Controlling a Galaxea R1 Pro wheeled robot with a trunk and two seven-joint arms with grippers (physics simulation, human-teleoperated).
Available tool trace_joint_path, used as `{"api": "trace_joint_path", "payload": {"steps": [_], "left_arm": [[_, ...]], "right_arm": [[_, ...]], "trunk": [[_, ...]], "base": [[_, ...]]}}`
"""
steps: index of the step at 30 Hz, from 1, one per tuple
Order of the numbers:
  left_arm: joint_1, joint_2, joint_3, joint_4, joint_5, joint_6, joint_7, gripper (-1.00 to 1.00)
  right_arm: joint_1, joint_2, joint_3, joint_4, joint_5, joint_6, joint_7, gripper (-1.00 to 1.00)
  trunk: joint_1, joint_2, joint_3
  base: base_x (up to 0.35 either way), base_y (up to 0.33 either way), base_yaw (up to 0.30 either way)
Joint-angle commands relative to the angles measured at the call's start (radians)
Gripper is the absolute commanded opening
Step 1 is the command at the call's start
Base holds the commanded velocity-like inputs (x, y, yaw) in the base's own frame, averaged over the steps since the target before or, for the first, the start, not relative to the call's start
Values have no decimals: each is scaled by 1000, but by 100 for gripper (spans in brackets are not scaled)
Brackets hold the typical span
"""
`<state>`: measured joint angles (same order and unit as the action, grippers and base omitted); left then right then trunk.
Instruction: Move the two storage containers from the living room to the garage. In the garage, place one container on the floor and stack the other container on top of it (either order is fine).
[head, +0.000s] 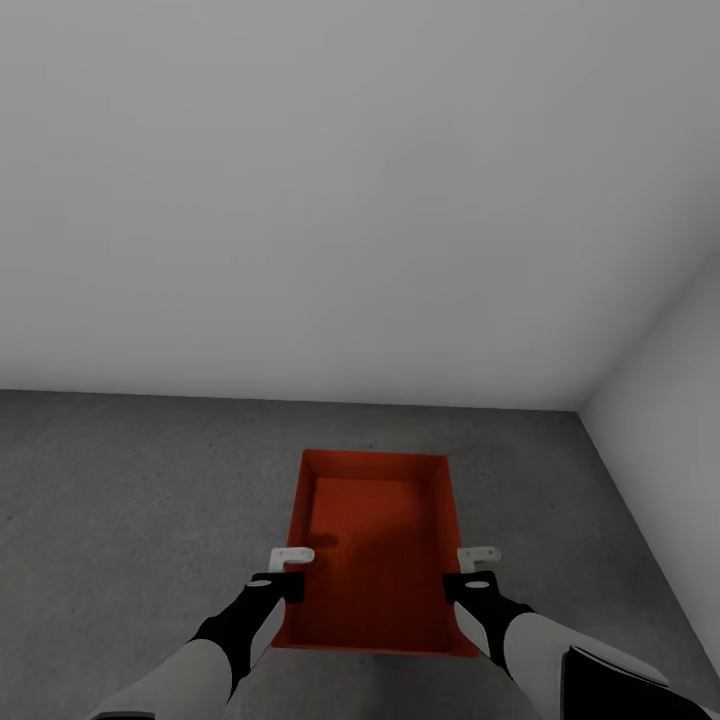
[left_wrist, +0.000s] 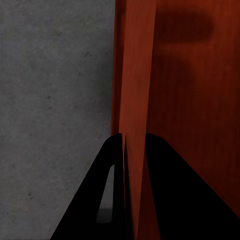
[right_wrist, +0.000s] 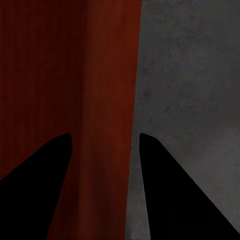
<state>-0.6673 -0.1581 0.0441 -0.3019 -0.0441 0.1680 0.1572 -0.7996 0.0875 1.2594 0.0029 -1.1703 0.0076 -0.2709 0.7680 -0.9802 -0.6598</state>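
Concrete floor (head: 120, 500), grey-white walls (head: 350, 200)

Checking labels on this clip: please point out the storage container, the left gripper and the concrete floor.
storage container (head: 375, 550): head view, inner bottom.
left gripper (head: 291, 556): head view, fingertips at the container's left wall.
floor (head: 130, 500): head view, bare concrete left of the container.
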Motion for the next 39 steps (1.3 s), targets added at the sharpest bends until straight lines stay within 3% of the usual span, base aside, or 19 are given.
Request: {"api": "trace_joint_path", "payload": {"steps": [1,8,14,35,39], "left_arm": [[0,1,20,1,-3,7,1,-100],[0,2,20,1,-3,7,1,-100],[0,1,20,1,-3,7,1,-100],[0,0,20,2,-3,7,1,-100],[0,0,20,1,-3,7,1,-100]], "right_arm": [[-1,-2,3,14,6,-6,-5,-100],[-1,-3,3,14,6,-6,-5,-100],[-1,-3,3,14,6,-6,-5,-100],[-1,-3,3,14,6,-6,-5,-100],[-1,-3,3,14,6,-6,-5,-100]], "trunk": [[4,-8,-4],[31,-57,-26],[31,-57,-26],[111,-204,-92],[111,-204,-92]], "base": [[0,0,0],[0,0,0],[0,0,0],[0,0,0],[0,0,0]]}}
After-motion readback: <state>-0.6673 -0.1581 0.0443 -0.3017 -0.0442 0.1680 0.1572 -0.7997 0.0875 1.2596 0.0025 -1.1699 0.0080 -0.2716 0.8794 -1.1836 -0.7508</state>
